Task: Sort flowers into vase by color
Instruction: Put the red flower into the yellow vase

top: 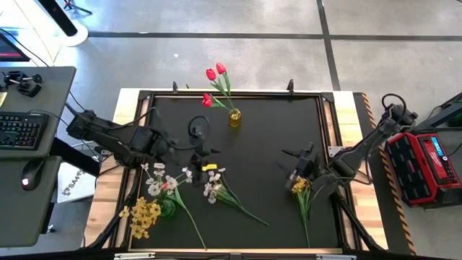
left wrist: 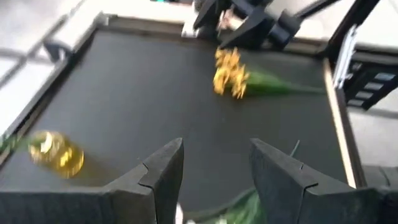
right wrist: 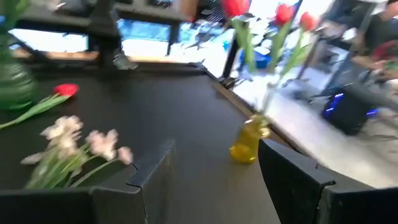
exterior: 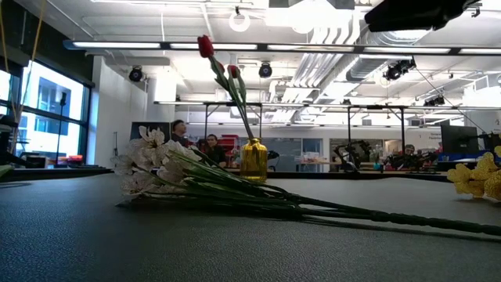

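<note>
A yellow vase (top: 234, 118) stands near the mat's far edge with three red tulips (top: 215, 76) in it. A spray of white blossoms (top: 213, 186) lies flat on the mat at mid-table, and shows in the low view as the white spray (exterior: 153, 164). A yellow bunch (top: 299, 186) lies on the mat's right side. My left gripper (top: 201, 150) hovers open just beyond the white spray, with nothing between its fingers (left wrist: 165, 177). My right gripper (top: 299, 167) is open above and just beyond the yellow bunch, with its fingers (right wrist: 292, 174) empty.
A green vase (top: 167, 208) stands near the mat's near-left corner with white blossoms (top: 155, 180), a red tulip head (top: 172, 185) and yellow blossoms (top: 144, 215) around it. The mat has a raised frame (top: 328, 97). Desks with a keyboard (top: 22, 130) flank the left side.
</note>
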Tool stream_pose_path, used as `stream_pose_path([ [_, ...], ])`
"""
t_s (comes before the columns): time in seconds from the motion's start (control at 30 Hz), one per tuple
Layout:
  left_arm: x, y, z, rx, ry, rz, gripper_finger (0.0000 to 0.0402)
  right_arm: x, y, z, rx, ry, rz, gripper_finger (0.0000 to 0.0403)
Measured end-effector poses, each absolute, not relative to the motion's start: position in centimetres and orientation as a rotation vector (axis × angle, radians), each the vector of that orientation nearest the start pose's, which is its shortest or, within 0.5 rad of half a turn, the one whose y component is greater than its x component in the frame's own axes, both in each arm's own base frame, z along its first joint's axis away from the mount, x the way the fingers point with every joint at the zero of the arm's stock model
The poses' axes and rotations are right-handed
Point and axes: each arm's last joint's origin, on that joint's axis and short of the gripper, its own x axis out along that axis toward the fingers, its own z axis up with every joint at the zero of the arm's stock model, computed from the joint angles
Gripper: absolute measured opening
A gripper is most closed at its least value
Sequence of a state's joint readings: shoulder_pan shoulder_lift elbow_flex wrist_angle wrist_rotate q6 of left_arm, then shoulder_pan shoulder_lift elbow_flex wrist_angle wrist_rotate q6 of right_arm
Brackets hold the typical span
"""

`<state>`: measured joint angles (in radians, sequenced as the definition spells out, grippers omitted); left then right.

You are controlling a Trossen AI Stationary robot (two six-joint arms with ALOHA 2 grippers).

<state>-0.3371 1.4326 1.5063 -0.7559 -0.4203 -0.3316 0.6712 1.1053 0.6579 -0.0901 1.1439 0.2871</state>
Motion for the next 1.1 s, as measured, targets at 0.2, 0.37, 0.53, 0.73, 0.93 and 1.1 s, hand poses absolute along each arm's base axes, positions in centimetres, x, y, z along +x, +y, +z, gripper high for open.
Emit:
stream_pose_path([
  [0.2, 27.3, -10.0, 36.8, -0.175, 0.826, 0.283, 0.0170, 19.9, 10.9, 24.3, -0.061, 0.345, -0.311, 0.0216],
  [0.37, 25.0, -11.6, 36.3, -0.132, 0.867, 0.406, 0.0170, 23.0, 11.2, 24.1, 0.031, 0.292, -0.055, 0.0216],
  [0.53, 22.7, -12.2, 37.0, -0.001, 0.761, 0.528, 0.0170, 27.6, 11.5, 23.2, 0.138, 0.290, 0.059, 0.0216],
  [0.73, 21.7, -12.4, 37.0, 0.057, 0.740, 0.577, 0.0170, 34.7, 13.2, 22.1, 0.160, 0.479, 0.030, 0.0216],
  [0.93, 21.4, -12.8, 37.1, 0.067, 0.719, 0.575, 0.0170, 41.0, 15.5, 20.8, 0.148, 0.585, 0.002, 0.0216],
  [1.1, 21.2, -13.1, 37.1, 0.072, 0.704, 0.572, 0.0170, 44.9, 17.7, 19.4, 0.182, 0.585, 0.000, 0.0216],
])
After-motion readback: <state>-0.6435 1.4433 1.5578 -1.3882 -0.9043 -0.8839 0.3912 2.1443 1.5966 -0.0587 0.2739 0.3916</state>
